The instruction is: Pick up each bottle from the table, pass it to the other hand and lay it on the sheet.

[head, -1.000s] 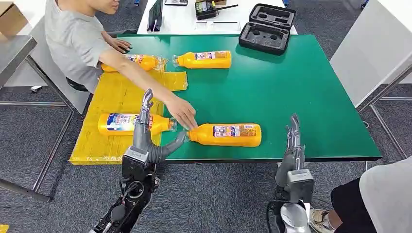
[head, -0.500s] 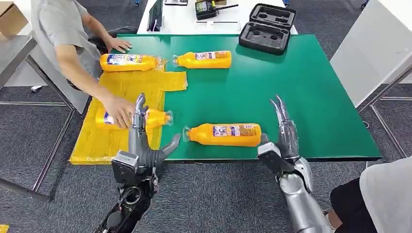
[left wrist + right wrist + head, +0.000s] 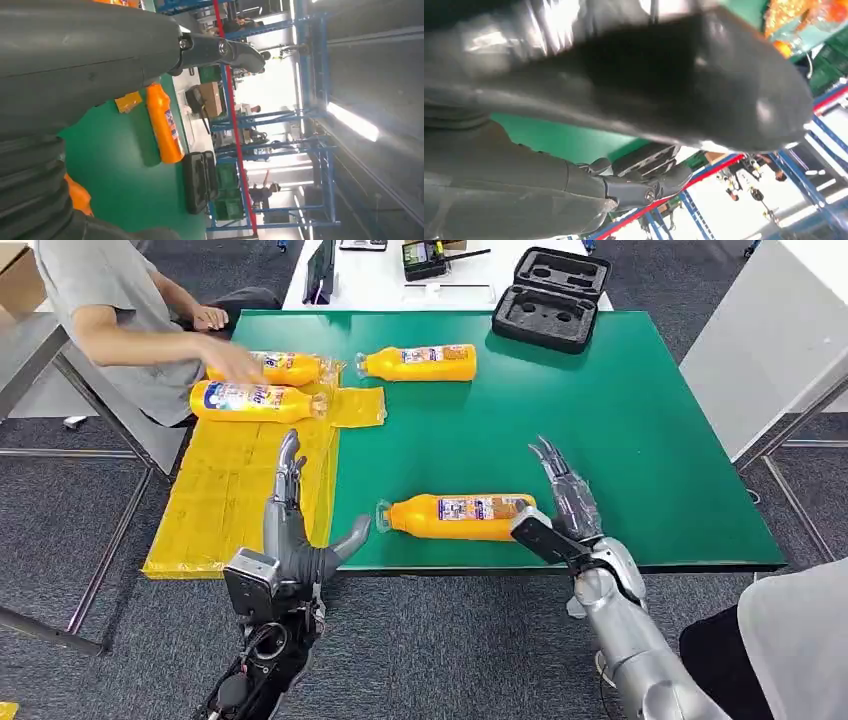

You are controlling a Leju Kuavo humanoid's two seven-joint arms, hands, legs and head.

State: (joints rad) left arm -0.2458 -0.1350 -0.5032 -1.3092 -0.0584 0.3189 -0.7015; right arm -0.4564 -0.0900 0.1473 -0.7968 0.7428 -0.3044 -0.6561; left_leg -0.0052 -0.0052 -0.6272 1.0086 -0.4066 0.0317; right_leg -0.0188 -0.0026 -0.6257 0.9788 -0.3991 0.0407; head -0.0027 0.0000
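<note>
An orange bottle [image 3: 460,517] lies on its side near the green table's [image 3: 620,420] front edge, cap pointing left. My right hand [image 3: 562,512] is open at its base end, thumb close beside the base and fingers spread upward; I cannot tell whether they touch. My left hand [image 3: 292,530] is open and upright over the near edge of the yellow sheet [image 3: 230,500], left of the bottle's cap. A second bottle [image 3: 418,362] lies on the far part of the table. Two bottles [image 3: 255,400] [image 3: 295,367] lie at the sheet's far end. The left wrist view shows the far bottle [image 3: 164,125].
A person in a grey shirt [image 3: 110,310] sits at the far left, one hand [image 3: 232,365] over the two bottles on the sheet. A black foam case [image 3: 550,298] stands at the table's far edge. Another person's clothing [image 3: 790,640] is at the lower right.
The person carried the bottle from the near part of the sheet to its far end. My right hand came down and shifted left toward the near bottle's base.
</note>
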